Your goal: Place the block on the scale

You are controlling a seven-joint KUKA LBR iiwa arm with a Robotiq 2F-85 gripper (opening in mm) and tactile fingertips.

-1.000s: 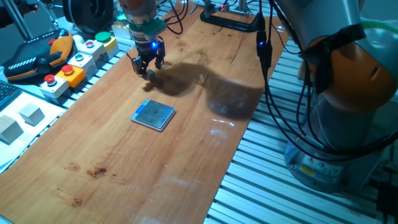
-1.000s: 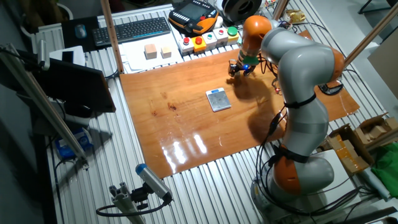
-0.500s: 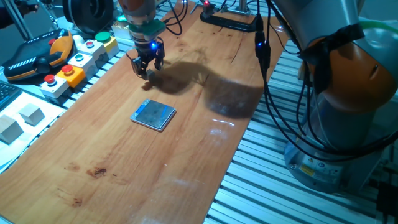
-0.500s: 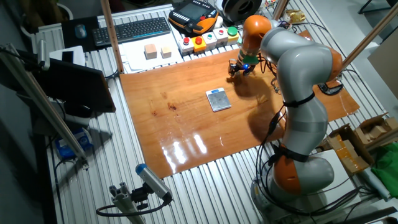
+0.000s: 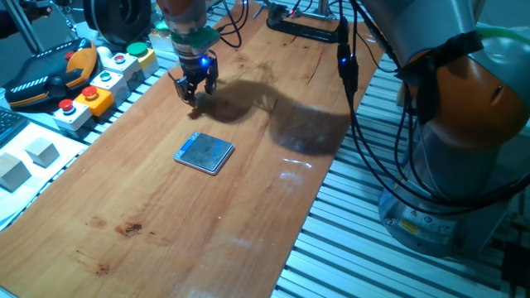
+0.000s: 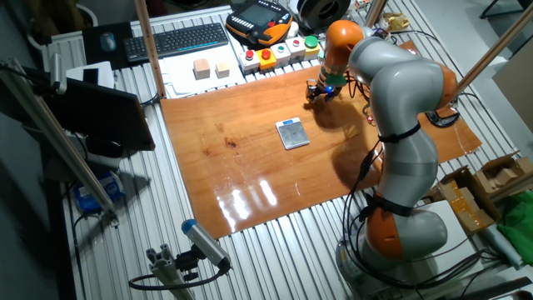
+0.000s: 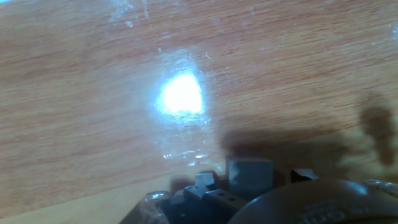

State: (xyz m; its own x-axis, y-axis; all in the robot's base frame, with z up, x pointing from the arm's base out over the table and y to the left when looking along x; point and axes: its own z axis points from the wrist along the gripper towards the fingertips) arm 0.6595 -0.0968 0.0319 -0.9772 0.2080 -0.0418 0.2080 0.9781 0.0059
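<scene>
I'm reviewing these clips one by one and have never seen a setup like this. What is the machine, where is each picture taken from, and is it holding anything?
The grey and orange machine is a single robot arm standing beside a wooden table. Its grasping tip, the end effector, is down low at the table's far side, near a box of coloured push buttons.

Two pictures come from fixed cameras on different sides of the table. The third comes from a camera on the hand, looking along the fingers at the wood; the bright spot there is a light reflection.

On the table lies the scale, a thin square plate with nothing on it. In the hand view a small grey block sits between the fingers, but they are still open, so it is not gripped. Two larger pale cubes rest off the table.
</scene>
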